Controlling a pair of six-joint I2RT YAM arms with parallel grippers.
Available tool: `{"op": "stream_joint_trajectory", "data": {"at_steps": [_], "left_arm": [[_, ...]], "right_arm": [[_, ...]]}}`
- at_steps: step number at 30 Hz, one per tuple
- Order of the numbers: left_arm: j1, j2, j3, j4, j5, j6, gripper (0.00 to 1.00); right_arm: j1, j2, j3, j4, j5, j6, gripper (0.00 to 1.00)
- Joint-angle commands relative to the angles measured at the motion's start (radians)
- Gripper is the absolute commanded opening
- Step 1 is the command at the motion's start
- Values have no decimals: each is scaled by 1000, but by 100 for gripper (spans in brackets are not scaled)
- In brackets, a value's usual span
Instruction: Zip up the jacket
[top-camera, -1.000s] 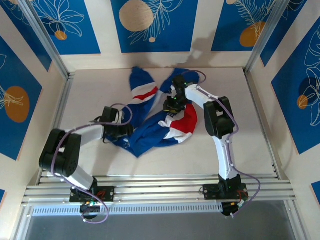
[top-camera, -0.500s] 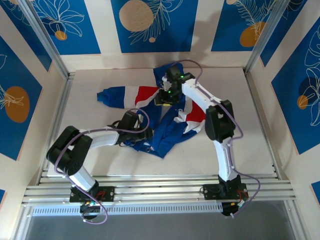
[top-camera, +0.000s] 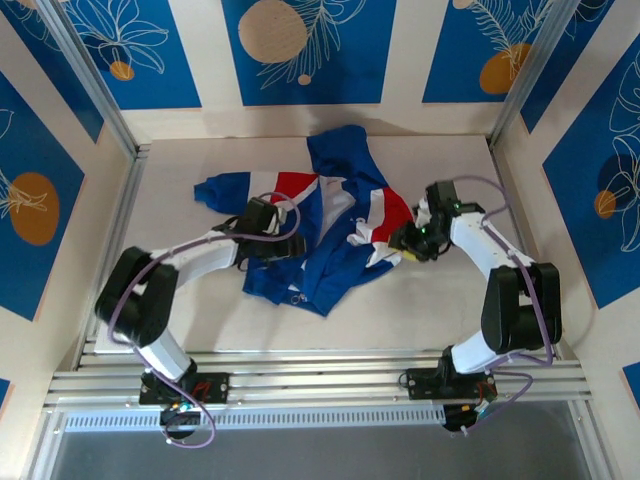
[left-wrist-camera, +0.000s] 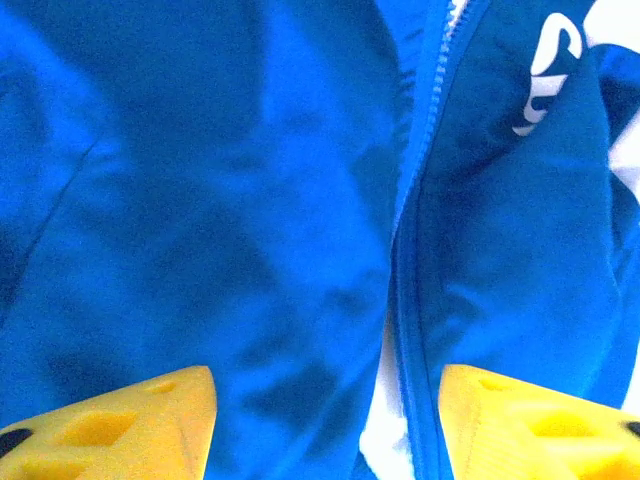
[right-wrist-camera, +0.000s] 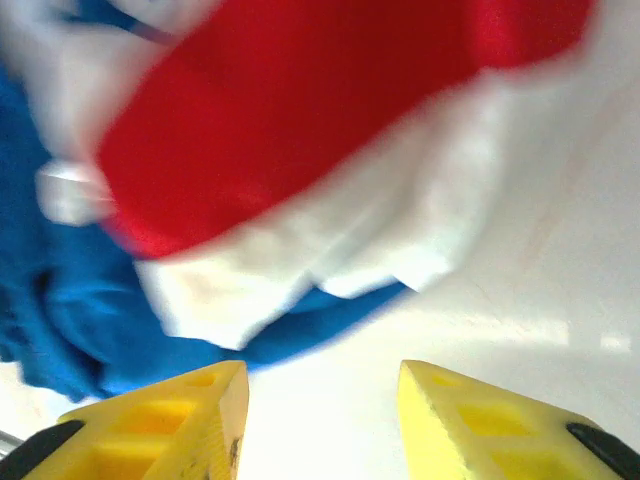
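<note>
Left of centre, top view: left gripper (top-camera: 288, 246) spread, grasping nothing, over blue cloth. Centre: jacket (top-camera: 335, 225) crumpled, zipper (left-wrist-camera: 420, 160) partly gaping. Right of it: right gripper (top-camera: 408, 245) released above bare table (right-wrist-camera: 520, 250). Risks pinching bunched fabric instead of the zip.

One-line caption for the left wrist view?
Open left hand hovers over the blue jacket, the zipper running up between its front panels.

A pale cream table (top-camera: 470, 165) lies beneath me, with a glare (right-wrist-camera: 560, 330) on it just ahead. Beyond my reach, the back wall (top-camera: 300, 50) shows blue panels with white leaf drawings and orange circles. The left wall (top-camera: 40, 200) and right wall (top-camera: 605, 190) match it. Aluminium rails (top-camera: 320, 382) run behind me.
</note>
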Motion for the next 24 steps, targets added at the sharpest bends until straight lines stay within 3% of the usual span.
{"op": "stream_joint_trajectory", "data": {"at_steps": [1, 9, 13, 17, 21, 24], "left_arm": [[9, 124, 80, -34, 63, 38, 59], [15, 171, 16, 46, 65, -24, 59], [38, 137, -72, 90, 44, -66, 59], [84, 90, -193, 177, 43, -128, 59], [119, 53, -278, 209, 45, -157, 59], [135, 25, -328, 221, 38, -168, 59]], "right_arm": [[-28, 4, -65, 141, -115, 93, 45], [52, 201, 53, 175, -50, 128, 49], [100, 317, 156, 97, 28, 79, 31], [72, 373, 284, -6, 41, 12, 10], [30, 425, 438, -123, 92, -80, 1], [-11, 473, 562, -202, 131, -141, 0]]}}
